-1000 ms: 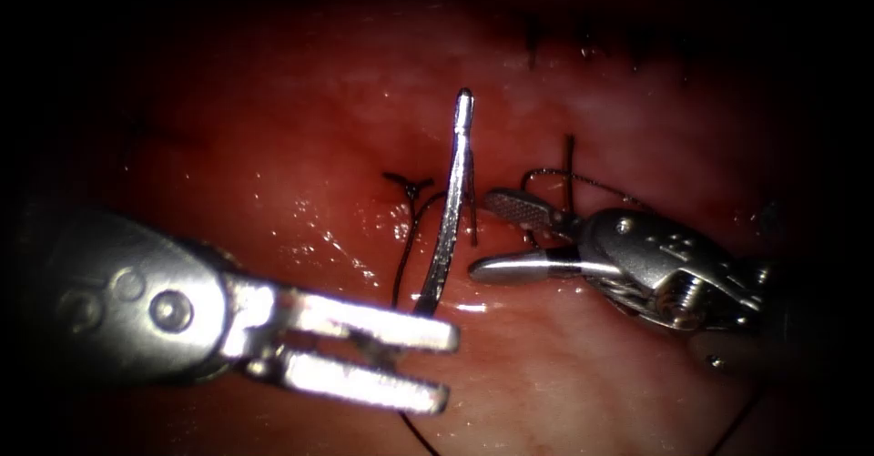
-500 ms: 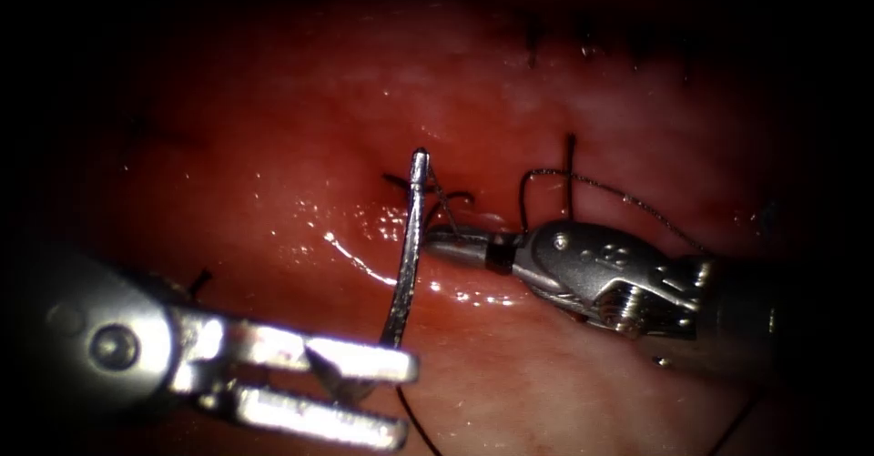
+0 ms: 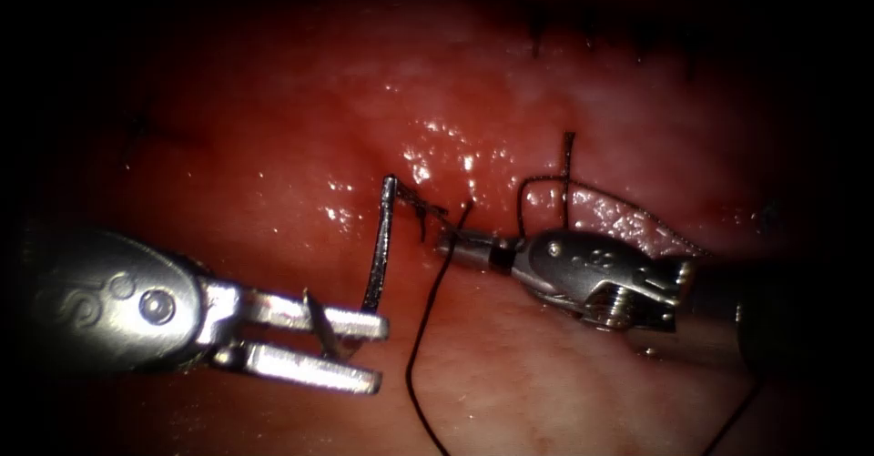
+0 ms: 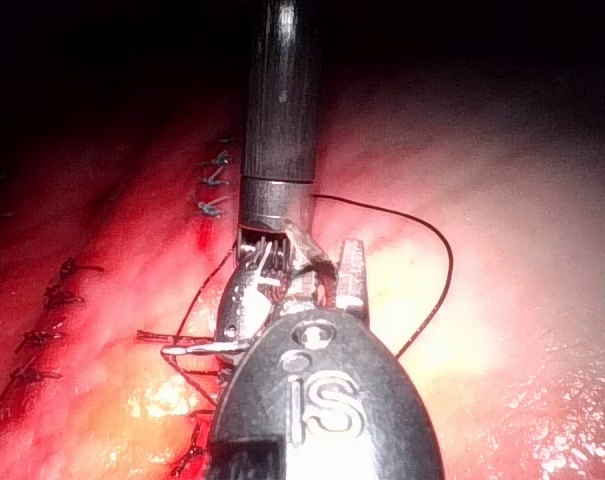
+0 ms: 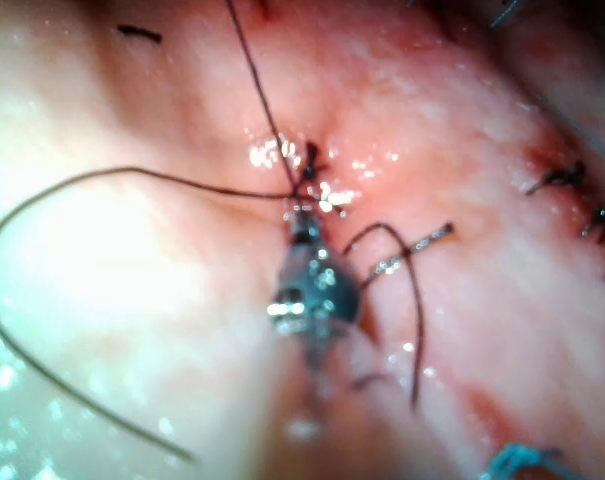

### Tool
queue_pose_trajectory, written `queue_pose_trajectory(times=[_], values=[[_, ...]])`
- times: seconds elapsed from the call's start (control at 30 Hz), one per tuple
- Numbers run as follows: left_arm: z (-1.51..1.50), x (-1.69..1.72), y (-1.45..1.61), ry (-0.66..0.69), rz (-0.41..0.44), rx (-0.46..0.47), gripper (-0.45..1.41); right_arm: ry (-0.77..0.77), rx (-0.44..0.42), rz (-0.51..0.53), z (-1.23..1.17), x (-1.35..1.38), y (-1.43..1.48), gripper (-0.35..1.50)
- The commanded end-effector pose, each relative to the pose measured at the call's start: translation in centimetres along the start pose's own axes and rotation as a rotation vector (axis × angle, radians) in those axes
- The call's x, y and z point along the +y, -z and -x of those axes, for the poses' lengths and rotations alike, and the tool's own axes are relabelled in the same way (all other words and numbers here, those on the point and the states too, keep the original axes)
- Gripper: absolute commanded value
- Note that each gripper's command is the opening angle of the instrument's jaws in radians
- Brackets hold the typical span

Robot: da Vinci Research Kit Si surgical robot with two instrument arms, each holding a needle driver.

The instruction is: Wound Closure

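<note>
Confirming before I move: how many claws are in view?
2. The left claw, lower left in the endoscope view, grips the needle near its lower end, apparently clear of the tissue; the right claw at centre holds thread.

My left arm's shiny silver needle driver [image 3: 364, 356] has two flat, straight steel prongs on a rounded clevis marked with a round rivet and a stamped curl. Its grey housing bears a raised "iS" under two small circles. My right arm's smaller steel needle driver [image 3: 455, 248] has a dark band behind its tip, a rivet, stamped marks, an exposed threaded screw and a black tubular shaft [image 4: 280, 100].
</note>
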Motion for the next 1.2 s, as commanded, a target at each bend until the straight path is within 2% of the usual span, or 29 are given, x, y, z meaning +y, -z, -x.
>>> queue_pose_trajectory(times=[0.03, 0.1, 0.2, 0.47, 0.5, 0.67, 0.93, 0.97, 1.2], values=[[0.03, -0.02, -0.07, -0.004, 0.003, 0.002, -0.45, -0.002, 0.002, 0.006, 0.0, -0.01, -0.07, -0.35], [0.04, -0.04, -0.04, -0.004, 0.005, 0.002, -0.45, -0.006, 0.002, 0.006, -0.03, -0.01, -0.06, -0.35], [0.0, -0.02, -0.01, 0.0, 0.003, 0.001, -0.45, -0.031, 0.018, -0.008, -0.25, -0.09, 0.08, -0.35], [-0.23, 0.04, 0.12, 0.007, -0.022, -0.011, -0.45, -0.104, 0.043, -0.105, -1.03, -0.4, 0.57, -0.35], [-0.31, 0.06, 0.16, 0.002, -0.022, -0.012, -0.45, -0.097, 0.045, -0.12, -1.21, -0.51, 0.64, -0.35], [-0.56, 0.14, 0.33, -0.002, -0.041, -0.01, -0.45, -0.089, 0.053, -0.169, -1.59, -0.78, 0.71, -0.35], [-0.79, 0.2, 0.57, -0.007, -0.072, -0.007, -0.45, -0.07, 0.062, -0.231, -1.97, -1.18, 0.73, -0.35], [-0.84, 0.2, 0.63, -0.005, -0.081, -0.001, -0.45, -0.055, 0.069, -0.245, -2.13, -1.29, 0.77, -0.35], [-0.95, 0.21, 0.8, -0.011, -0.097, 0.01, -0.45, 0.003, 0.096, -0.281, -2.69, -1.72, 0.95, -0.35]])
